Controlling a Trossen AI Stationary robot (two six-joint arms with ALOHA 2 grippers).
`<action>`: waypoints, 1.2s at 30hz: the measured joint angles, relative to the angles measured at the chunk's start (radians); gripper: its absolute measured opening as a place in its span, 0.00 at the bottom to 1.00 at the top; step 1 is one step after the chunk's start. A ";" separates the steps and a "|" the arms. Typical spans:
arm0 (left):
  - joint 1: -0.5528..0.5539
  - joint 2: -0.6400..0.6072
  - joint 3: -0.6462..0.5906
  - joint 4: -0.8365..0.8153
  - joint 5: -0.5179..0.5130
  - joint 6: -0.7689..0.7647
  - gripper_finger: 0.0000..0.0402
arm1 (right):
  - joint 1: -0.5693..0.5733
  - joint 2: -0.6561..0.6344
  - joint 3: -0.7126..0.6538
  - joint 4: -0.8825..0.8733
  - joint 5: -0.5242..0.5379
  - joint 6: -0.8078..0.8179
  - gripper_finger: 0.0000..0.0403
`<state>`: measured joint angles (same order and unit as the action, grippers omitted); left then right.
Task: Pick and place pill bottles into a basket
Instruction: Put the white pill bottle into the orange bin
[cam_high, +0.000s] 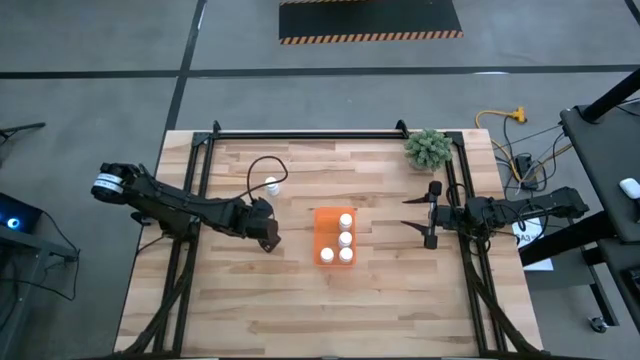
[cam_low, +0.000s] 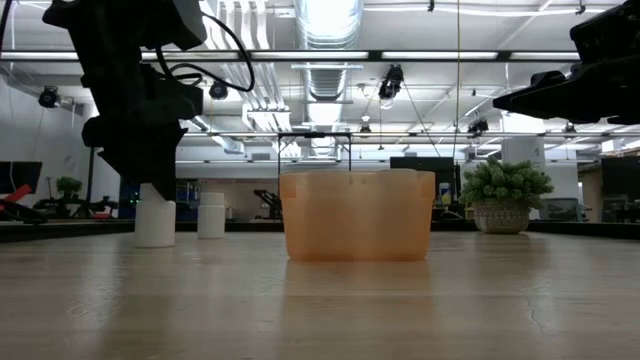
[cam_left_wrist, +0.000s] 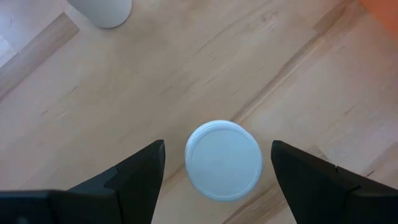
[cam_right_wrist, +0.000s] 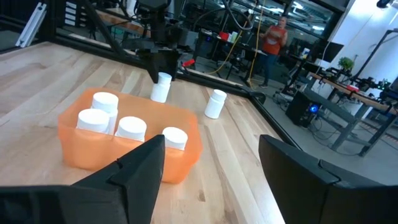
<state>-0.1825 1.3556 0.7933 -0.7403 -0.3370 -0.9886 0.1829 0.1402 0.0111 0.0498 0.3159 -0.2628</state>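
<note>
From above, the left end effector (cam_high: 268, 238) hovers left of the small orange plastic basket (cam_high: 324, 232), which holds four white capped pill bottles (cam_high: 346, 239). A fifth bottle (cam_high: 271, 185) stands apart on the wooden tabletop (cam_high: 300, 310).

At table height, two bottles stand left of the basket.

The left wrist view shows a sixth bottle (cam_left_wrist: 223, 160) between spread, untouching fingers (cam_left_wrist: 144, 168).

The right end effector (cam_right_wrist: 208, 158), open and empty, faces the basket.
</note>
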 joint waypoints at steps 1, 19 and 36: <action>0.000 0.000 0.000 0.000 0.000 0.000 0.68 | 0.000 0.000 0.000 0.000 0.000 0.000 0.62; 0.000 0.000 0.004 -0.001 0.006 0.014 0.36 | 0.000 0.000 0.000 0.000 0.000 -0.002 0.63; 0.000 0.000 0.139 0.030 0.026 0.243 0.36 | 0.000 0.000 0.000 0.000 0.000 -0.001 0.62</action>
<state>-0.1825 1.3556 0.9326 -0.7105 -0.3106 -0.7460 0.1829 0.1398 0.0109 0.0497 0.3160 -0.2640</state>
